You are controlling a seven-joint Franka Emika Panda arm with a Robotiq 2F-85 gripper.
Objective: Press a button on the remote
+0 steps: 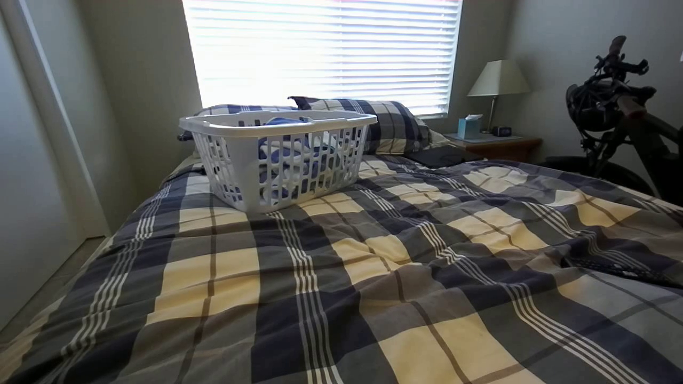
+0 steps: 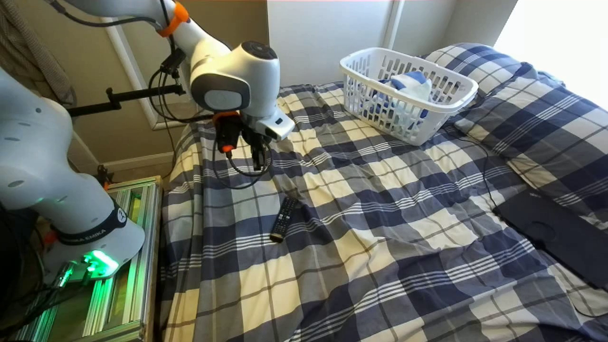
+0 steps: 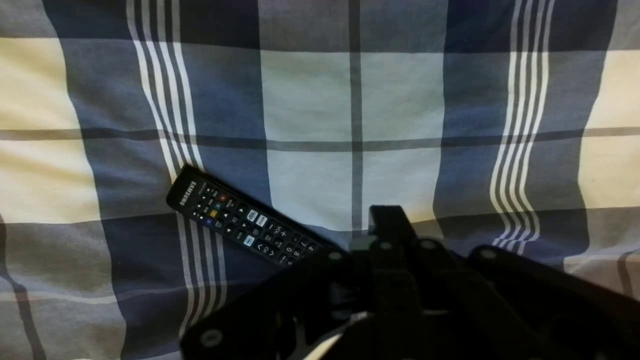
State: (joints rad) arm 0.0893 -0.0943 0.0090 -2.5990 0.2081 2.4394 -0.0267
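Note:
A black Samsung remote with rows of small buttons lies face up on the plaid bed cover. In the wrist view it is left of the gripper, and its number-key end is partly hidden behind the gripper's linkage. It also shows in both exterior views, as a slim dark bar and at the right edge of the bed. My gripper looks shut, with its fingers together and nothing visible between them. It points down above the bed, apart from the remote; the gripper also shows in an exterior view.
A white laundry basket with blue and white cloth stands on the bed. A dark laptop with a cable lies near the plaid pillows. A cable loop hangs beside the gripper. The cover is wrinkled.

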